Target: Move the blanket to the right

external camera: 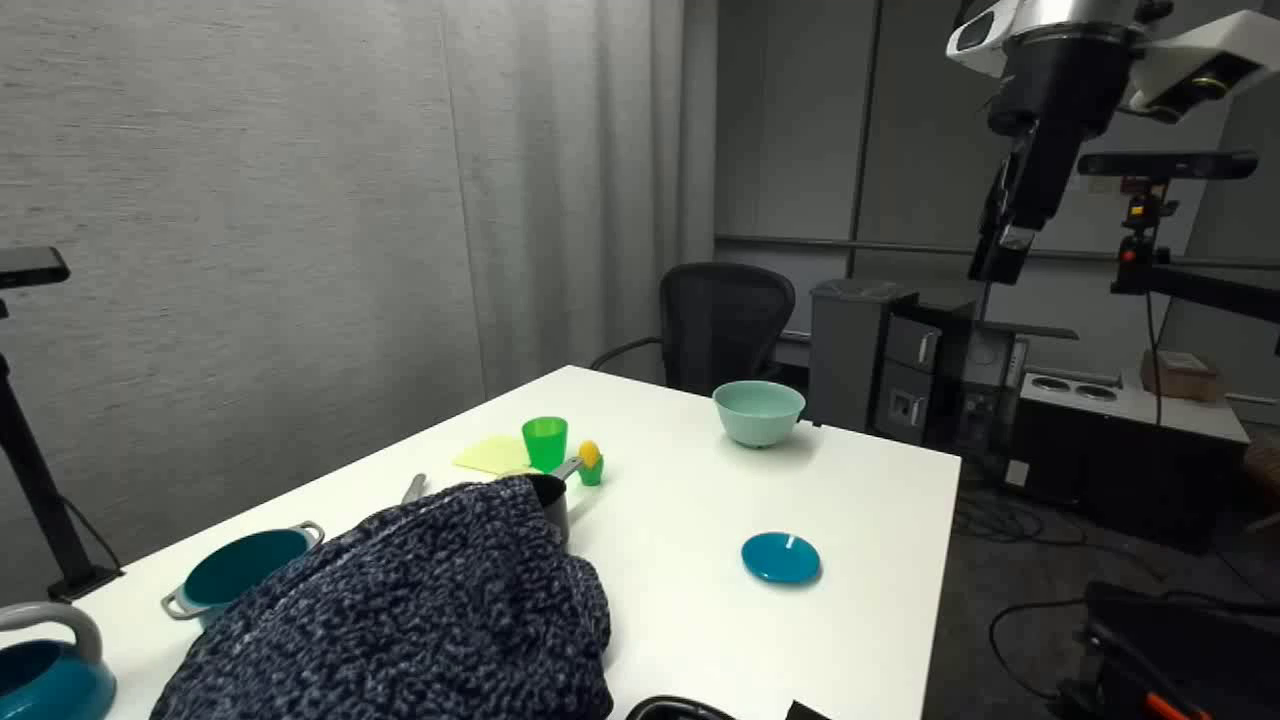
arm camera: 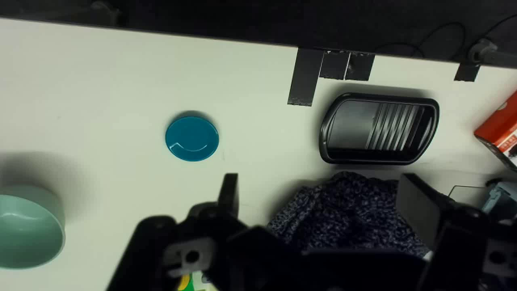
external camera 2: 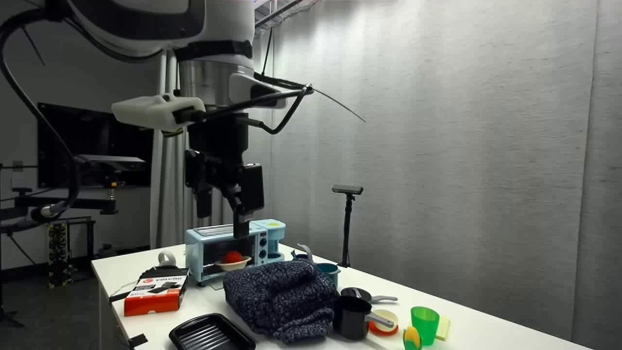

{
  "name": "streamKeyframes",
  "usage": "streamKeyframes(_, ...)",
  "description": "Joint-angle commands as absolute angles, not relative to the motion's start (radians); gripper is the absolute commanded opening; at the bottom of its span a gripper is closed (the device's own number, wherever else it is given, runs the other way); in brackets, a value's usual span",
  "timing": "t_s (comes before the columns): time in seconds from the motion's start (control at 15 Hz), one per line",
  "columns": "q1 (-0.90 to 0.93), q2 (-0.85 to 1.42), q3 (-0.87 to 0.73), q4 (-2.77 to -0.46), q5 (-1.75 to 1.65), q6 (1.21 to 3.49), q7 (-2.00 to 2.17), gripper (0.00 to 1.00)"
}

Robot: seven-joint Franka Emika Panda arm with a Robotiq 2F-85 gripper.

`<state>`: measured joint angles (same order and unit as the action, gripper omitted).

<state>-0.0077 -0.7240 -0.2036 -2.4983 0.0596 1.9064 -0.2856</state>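
The dark blue speckled blanket lies bunched in a heap on the white table and shows in both exterior views. In the wrist view the blanket lies below the jaws, its lower part hidden behind the gripper body. My gripper is open and empty, its two fingers wide apart. In an exterior view the gripper hangs in the air, well above the tabletop and apart from the blanket. It also shows high up in an exterior view.
A black ridged tray lies close beside the blanket. A black pot stands against its other side. A blue plate, a mint bowl, a green cup, a red-and-white box and a toy toaster oven stand around.
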Motion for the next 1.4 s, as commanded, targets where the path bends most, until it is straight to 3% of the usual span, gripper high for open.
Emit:
streamKeyframes(0.0, -0.017, -0.72, -0.197, -2.495, 0.065, 1.903, -0.29, 1.0)
streamKeyframes(1.33, -0.01, -0.69, -0.193, -2.487, 0.079, 1.98, -0.278, 1.0)
